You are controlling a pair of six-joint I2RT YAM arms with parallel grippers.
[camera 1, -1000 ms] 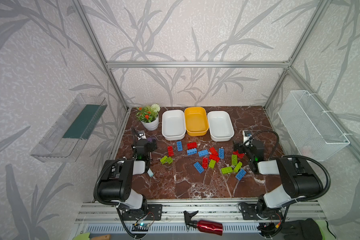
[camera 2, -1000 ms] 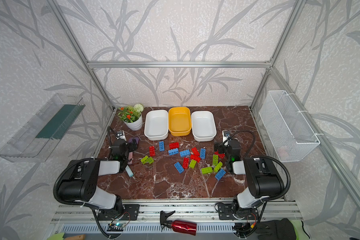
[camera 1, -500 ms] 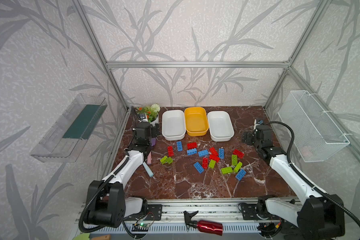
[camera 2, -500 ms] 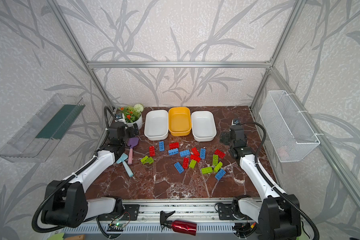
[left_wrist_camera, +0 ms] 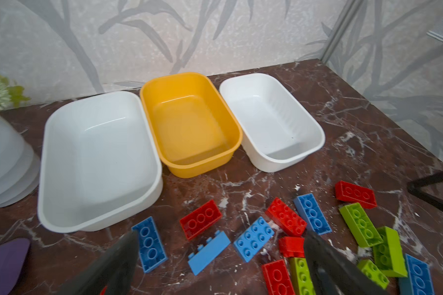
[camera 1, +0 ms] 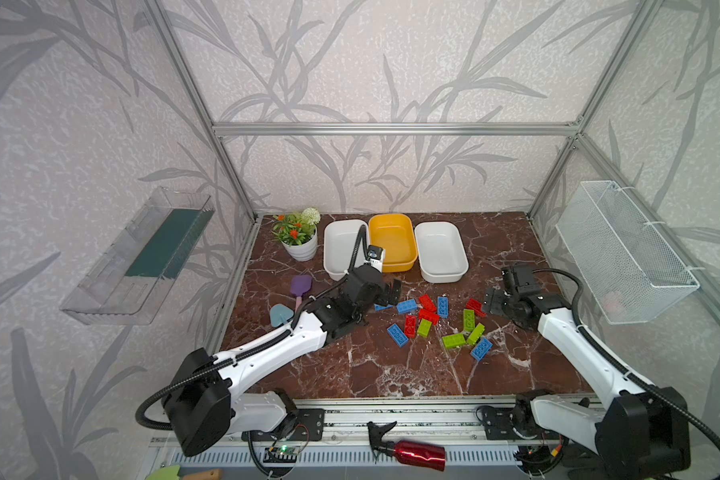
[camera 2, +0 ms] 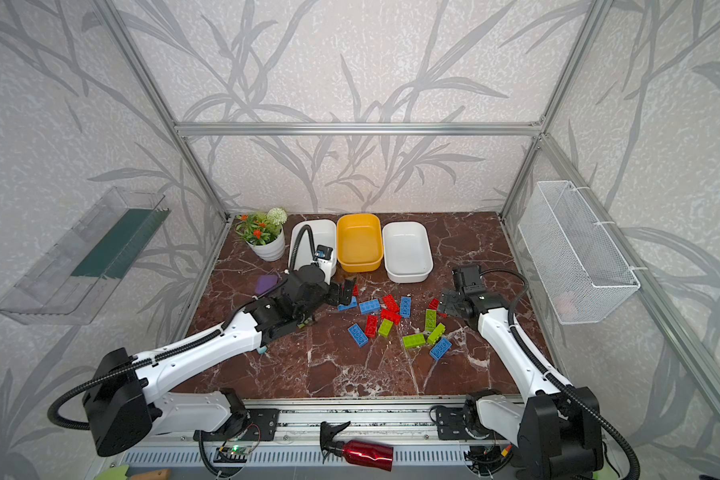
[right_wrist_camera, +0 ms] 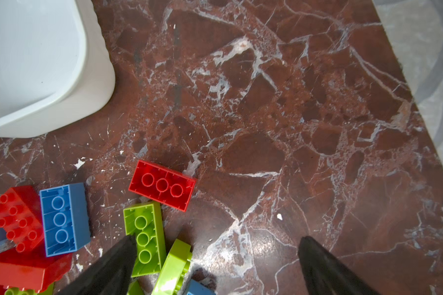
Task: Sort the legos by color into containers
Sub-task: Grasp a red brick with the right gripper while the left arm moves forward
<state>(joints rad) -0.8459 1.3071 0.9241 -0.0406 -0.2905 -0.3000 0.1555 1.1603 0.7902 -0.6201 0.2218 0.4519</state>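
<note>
Hovering with left gripper (camera 1: 391, 293) and right gripper (camera 1: 491, 300) spread, empty, over packed legos (camera 1: 428, 314); risks clamping mixed colours, shoving neighbours.

Left white tub (camera 1: 336, 249): near rim partly hidden behind the left arm (camera 1: 292, 340), beyond its jaws.
Green lego (right_wrist_camera: 143, 229): one end behind a jaw tip.
Right white tub (right_wrist_camera: 95, 76): cut off, beyond the jaws.

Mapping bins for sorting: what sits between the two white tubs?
The yellow tub, empty, close beside each; shows in the left wrist view and both top views.
</note>
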